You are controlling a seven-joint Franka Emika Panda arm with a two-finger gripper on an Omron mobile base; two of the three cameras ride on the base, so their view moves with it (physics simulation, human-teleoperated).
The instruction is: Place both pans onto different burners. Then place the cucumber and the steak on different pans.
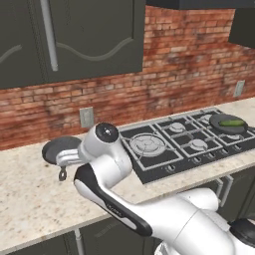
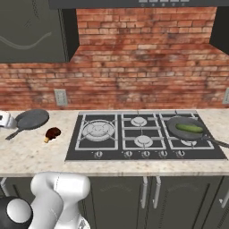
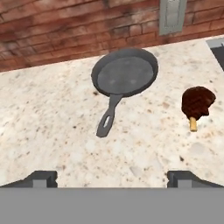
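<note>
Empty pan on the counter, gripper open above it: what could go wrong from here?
The empty pan offers just a short thin handle, so the open gripper could slip or tilt it. The steak lies close beside it and could get knocked. The other pan with the cucumber sits off-centre on its burner.

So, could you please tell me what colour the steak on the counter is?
The steak is dark reddish-brown with a pale tan bone end, clearest in the hand view.

One pan (image 2: 31, 119) and the steak (image 2: 53, 133) lie on the surface (image 2: 36, 152); the cucumber (image 2: 189, 128) sits in the second pan (image 2: 176, 121) on the cooktop (image 2: 147, 154).
</note>
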